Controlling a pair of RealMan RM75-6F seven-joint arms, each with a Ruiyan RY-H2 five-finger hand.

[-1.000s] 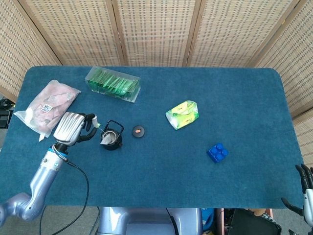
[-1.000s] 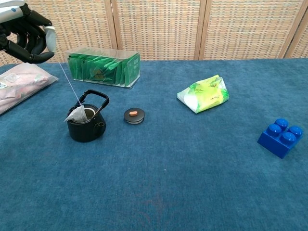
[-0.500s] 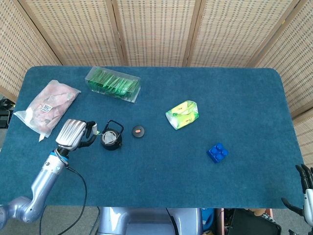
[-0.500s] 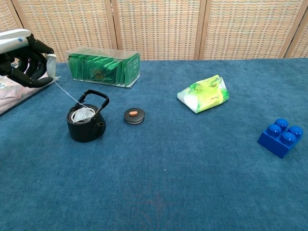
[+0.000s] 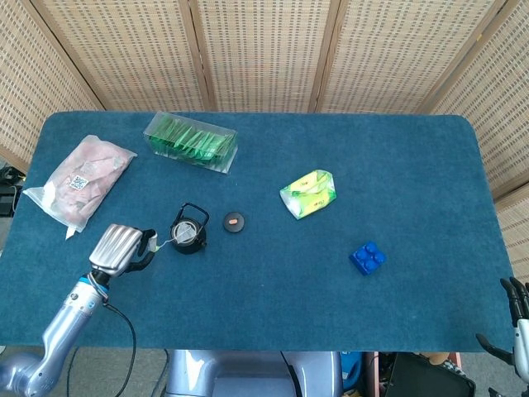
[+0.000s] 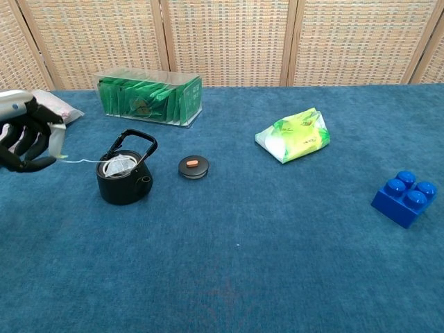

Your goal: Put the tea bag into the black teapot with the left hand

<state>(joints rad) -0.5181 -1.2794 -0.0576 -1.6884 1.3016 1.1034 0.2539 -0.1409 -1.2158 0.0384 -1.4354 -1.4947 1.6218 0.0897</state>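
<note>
Pinching tea bag (image 6: pixel 119 165) tag, left hand (image 6: pixel 26 139) fingers (image 6: pixel 21 143) curled

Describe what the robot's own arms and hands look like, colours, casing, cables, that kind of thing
The left hand has a ribbed silver back shell and black fingers. Its arm is glossy silver-grey with a blue ring at the wrist, and a black cable loops loosely beside it. The right hand shows only at the frame's corner: black fingers on a pale wrist.
</note>
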